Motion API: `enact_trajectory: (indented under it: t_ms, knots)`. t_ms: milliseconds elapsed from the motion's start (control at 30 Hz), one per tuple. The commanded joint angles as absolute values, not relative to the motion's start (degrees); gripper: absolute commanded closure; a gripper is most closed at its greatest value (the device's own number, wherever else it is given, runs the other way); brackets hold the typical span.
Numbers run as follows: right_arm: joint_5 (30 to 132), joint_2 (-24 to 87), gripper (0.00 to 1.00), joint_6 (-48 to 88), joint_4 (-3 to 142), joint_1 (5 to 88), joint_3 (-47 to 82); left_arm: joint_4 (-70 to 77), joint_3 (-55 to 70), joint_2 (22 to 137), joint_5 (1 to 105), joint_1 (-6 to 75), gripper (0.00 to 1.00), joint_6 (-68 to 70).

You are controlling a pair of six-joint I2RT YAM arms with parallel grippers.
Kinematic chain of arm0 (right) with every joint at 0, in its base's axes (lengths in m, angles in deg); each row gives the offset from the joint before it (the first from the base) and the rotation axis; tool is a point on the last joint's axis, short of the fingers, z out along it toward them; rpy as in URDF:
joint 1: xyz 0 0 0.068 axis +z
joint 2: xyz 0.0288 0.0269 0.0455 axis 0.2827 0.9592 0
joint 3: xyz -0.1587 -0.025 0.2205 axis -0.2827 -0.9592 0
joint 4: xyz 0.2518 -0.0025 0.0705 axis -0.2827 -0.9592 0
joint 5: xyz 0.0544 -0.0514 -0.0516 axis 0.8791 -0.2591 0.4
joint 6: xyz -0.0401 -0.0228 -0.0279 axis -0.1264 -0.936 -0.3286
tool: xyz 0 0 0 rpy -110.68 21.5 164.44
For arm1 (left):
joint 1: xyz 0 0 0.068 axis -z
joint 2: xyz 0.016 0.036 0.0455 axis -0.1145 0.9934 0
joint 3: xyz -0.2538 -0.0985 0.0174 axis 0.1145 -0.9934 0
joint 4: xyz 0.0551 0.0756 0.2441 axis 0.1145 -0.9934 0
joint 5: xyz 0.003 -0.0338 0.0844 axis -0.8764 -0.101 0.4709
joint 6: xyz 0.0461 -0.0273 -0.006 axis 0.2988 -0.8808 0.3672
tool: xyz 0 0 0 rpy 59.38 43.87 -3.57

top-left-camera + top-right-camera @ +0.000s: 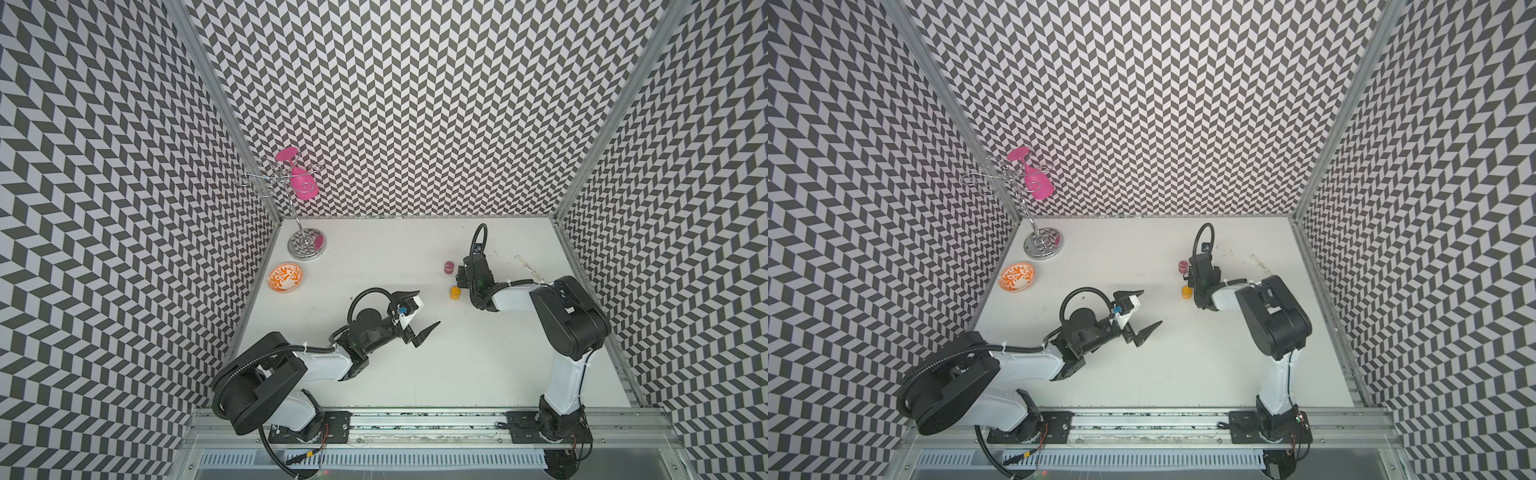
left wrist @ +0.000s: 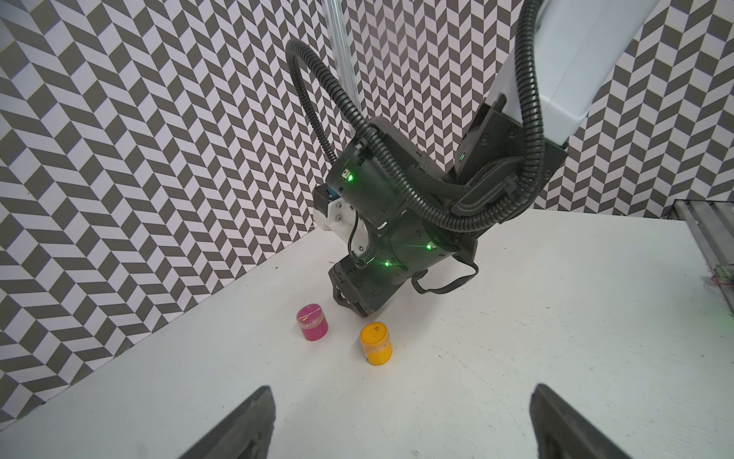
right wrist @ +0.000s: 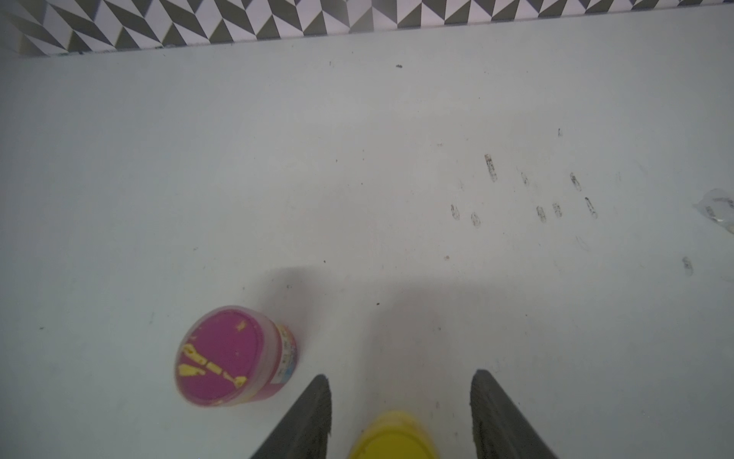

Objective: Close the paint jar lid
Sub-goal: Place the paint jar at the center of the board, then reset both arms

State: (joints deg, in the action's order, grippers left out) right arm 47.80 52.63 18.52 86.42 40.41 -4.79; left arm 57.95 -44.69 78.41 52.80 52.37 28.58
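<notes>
Only your right wrist view shows the right gripper (image 3: 401, 377) released, jaws clear of the yellow jar (image 3: 393, 437) between them, with the label on the pink jar (image 3: 226, 357) beside it unreadable; the left gripper (image 1: 426, 309) gapes empty.

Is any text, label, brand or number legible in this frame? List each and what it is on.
Nothing here can be read as text.
On the pink jar, a printed side label: too blurred to read.
On the yellow jar, two small dark marks on the lid: not legible as characters.
On the clear strip: too small to show any markings.
</notes>
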Motion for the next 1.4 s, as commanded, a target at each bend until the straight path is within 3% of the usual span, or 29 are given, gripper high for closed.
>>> enact_trajectory:
  t_ms: [0,267,433,700,900,1033,1133,1233,1367]
  knots:
    - [46.93,48.35,0.42,17.89,87.13,40.69,-4.16,57.6,-42.97,79.18,52.01,52.11,0.0,28.36]
    - [46.35,40.9,0.37,15.79,87.41,40.89,-6.37,57.33,-42.68,79.4,51.87,52.12,0.0,28.36]
    - [44.47,25.25,0.02,10.38,94.45,43.38,-16.43,57.5,-43.09,78.19,52.5,52.1,0.0,28.3]
    - [42.09,-5.52,0.01,9.11,83.84,43.64,-25.24,57.95,-46.64,69.57,59.74,52.1,0.0,31.21]
    - [36.88,-24.0,0.01,10.7,81.29,43.32,-36.25,55.23,-52.86,52.64,77.78,52.03,0.0,33.37]
    - [37.51,-24.23,0.01,8.27,87.08,42.55,-42.39,52.07,-60.74,36.9,90.25,48.82,0.0,26.15]
    - [38.85,-17.95,0.01,7.1,95.77,41.82,-43.31,46.53,-62.55,29.63,93.94,40.95,0.0,24.33]
    - [38.69,-9.58,0.01,7.33,104.34,38.9,-43.07,50.44,-63.53,31.74,91.51,33.91,0.0,22.18]
    - [45.7,1.85,0.01,8.0,111.11,29.56,-42.87,54.92,-62.05,43.75,89.73,24.7,0.0,21.65]
